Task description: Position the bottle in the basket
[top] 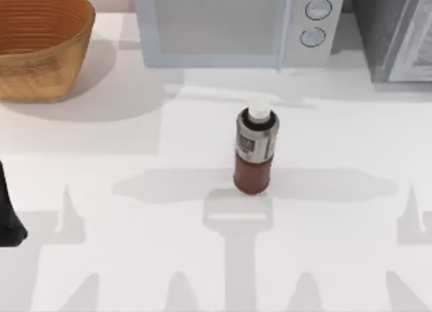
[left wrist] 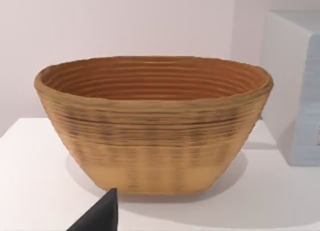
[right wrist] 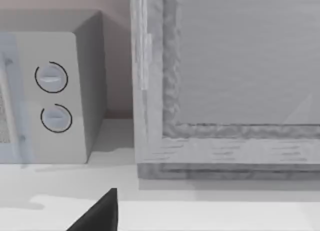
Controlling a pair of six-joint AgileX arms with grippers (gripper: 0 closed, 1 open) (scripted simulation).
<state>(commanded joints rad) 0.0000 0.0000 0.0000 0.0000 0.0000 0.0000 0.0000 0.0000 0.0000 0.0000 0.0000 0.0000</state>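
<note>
Bottle [top: 256, 150]: upright mid-counter [top: 135, 271], untouched, well apart from basket [top: 40, 45] at far left corner, near microwave [top: 236, 25]. Likely light, rigid, smooth, tippable; best taken around its labelled middle. Left tool [left wrist: 100, 213], right tool [right wrist: 100, 211]: parked; finger state cannot be told.

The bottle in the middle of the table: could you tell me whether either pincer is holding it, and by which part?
Nothing is held. The bottle stands upright and alone, with no pincer touching it.

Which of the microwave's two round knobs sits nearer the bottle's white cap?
The lower knob. On the microwave it sits under the upper knob, closer to the bottle standing upright at mid-table.
</note>
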